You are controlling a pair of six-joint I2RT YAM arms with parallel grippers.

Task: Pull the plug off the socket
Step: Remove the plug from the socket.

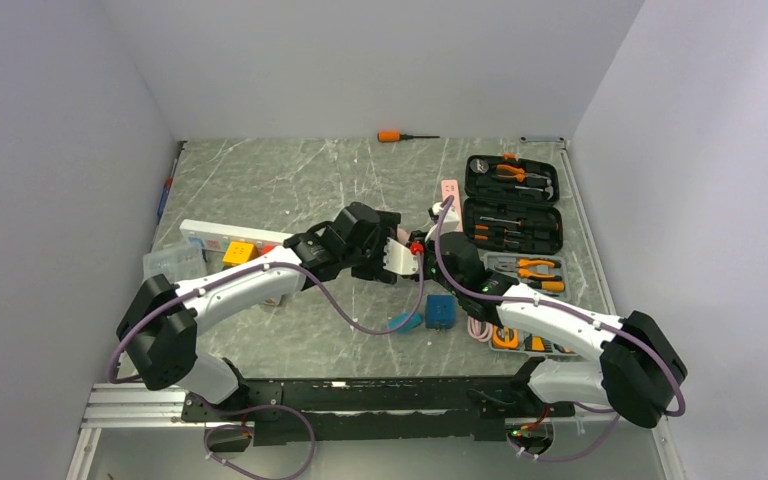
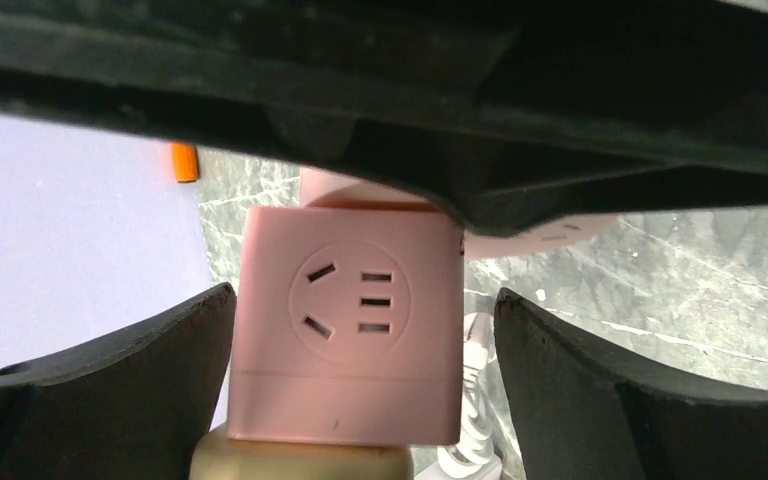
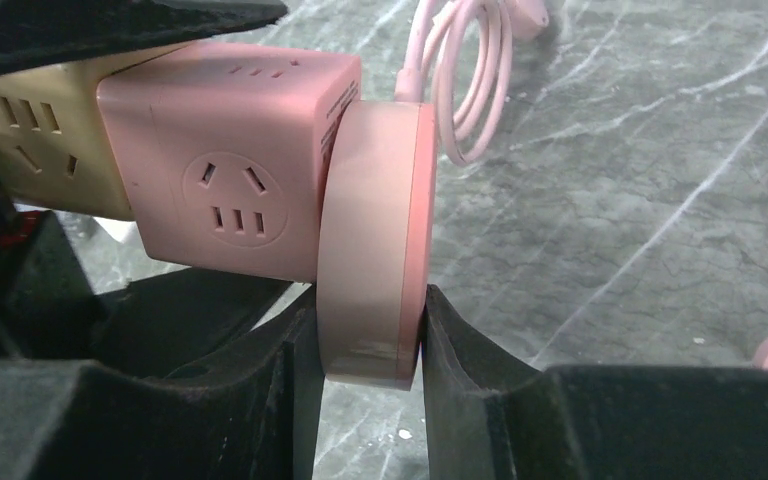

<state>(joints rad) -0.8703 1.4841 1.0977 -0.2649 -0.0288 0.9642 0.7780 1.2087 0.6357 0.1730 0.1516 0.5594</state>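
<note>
Looking at your right gripper (image 3: pixel 365 320), you had its fingers pinched narrowly on the two flat faces of the round pink plug (image 3: pixel 375 220), a disc seated flush against one side of the pink cube socket (image 3: pixel 230 190). Your left gripper (image 2: pixel 362 300) stood wide, a finger on each side of that cube with a gap on both sides, touching nothing. A cream cube socket (image 3: pixel 50 140) was joined to the cube's far side, and the plug's pink cable (image 3: pixel 470 80) looped away behind it. The whole stack sat between your two wrists, over the middle of the marble table (image 3: pixel 610 200) and apparently lifted clear of it (the overhead view was too crowded to be sure). To do this step well, you needed to close the left fingers squarely on the cube's two opposite side faces before any pull. With only the right side gripping, the cube would simply have followed the plug. Then the clean move was a straight draw, the hands parting along the pins, without twisting or levering. In the right wrist view the long axis ran left to right: cream cube, pink cube, then plug. The plug's outer face pointed right, and its pins pointed left into the cube.
</note>
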